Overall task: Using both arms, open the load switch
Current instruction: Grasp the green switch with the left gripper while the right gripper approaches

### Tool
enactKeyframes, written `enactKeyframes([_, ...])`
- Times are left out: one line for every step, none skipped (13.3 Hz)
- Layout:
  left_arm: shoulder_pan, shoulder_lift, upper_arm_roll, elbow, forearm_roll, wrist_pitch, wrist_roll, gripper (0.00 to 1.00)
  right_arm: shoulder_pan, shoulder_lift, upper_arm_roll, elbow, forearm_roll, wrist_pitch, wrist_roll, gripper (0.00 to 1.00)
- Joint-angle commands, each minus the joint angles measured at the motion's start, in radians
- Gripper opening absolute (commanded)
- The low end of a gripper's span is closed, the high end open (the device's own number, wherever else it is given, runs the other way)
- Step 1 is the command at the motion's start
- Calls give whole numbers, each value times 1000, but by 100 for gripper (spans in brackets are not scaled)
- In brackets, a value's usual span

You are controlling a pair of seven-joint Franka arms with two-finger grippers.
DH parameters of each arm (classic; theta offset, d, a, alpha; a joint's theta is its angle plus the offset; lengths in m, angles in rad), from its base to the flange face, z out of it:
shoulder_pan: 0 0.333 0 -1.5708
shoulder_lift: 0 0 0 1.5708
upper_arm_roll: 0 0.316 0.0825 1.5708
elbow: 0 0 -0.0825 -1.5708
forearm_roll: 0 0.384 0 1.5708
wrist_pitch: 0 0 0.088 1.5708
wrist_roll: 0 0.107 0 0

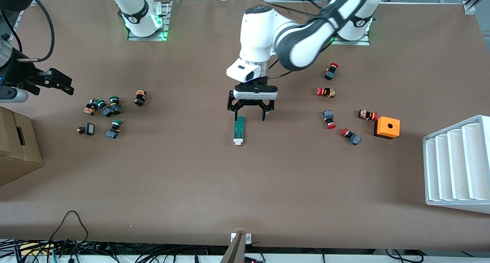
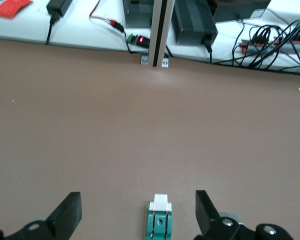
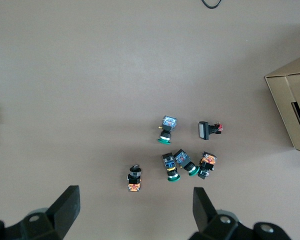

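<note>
**Left Arm Poised Over the Switch, Right Arm Waiting High**

While the load switch lies untouched, the sweep begins at the right arm's end of the table, where the right gripper [image 1: 57,81] hangs in the air with its fingers spread wide and nothing between them, waiting. Its wrist view looks down on the green-capped push buttons [image 3: 182,160] scattered below and on the corner of a cardboard box [image 3: 292,107]. Toward the middle of the table, the left gripper [image 1: 250,115] is still high over the load switch [image 1: 239,130], its fingers also wide and empty. They have yet to straddle the dark-green end, while the white tab [image 2: 160,202] points toward the front camera. In the left wrist view the block sits between the two fingertips, apart from both. Farther along, toward the left arm's end, lie the red-capped push buttons [image 1: 328,92], the orange cube [image 1: 387,127] and a white rack [image 1: 457,167].

The step in hand looks like the first grasp. To do it well, the left gripper should descend straight, keep the slim body centred, and close squarely across its long sides without nudging it askew. Leaving the tab end exposed should give the right gripper something to pull.
</note>
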Motion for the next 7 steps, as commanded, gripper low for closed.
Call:
enactKeyframes([-4,76,-41,-35,310,2,-274,100,-8,8,-3,22,-13,-15,-14,100])
enactKeyframes([-17,100,-42,-44,391,-12,-345,100,-11,8,-5,22,-15,-12,-15,100])
enactKeyframes([-33,120,-42,-56,451,-42,-397,100,-9,6,-5,22,-16,-17,-15,100])
enactKeyframes([-45,143,-44,-62,519,-86,-432,100,-11,8,-6,22,-15,-17,-14,100])
enactKeyframes([-57,166,-45,-68,574,-117,-478,100,-17,8,-6,22,-12,-17,-11,100])
enactKeyframes([-71,195,-45,-72,628,-149,-529,100,-15,11,-6,19,-15,-17,-14,100])
enactKeyframes([-83,228,-45,-72,680,-192,-557,100,-8,40,-3,22,-30,-17,-14,100])
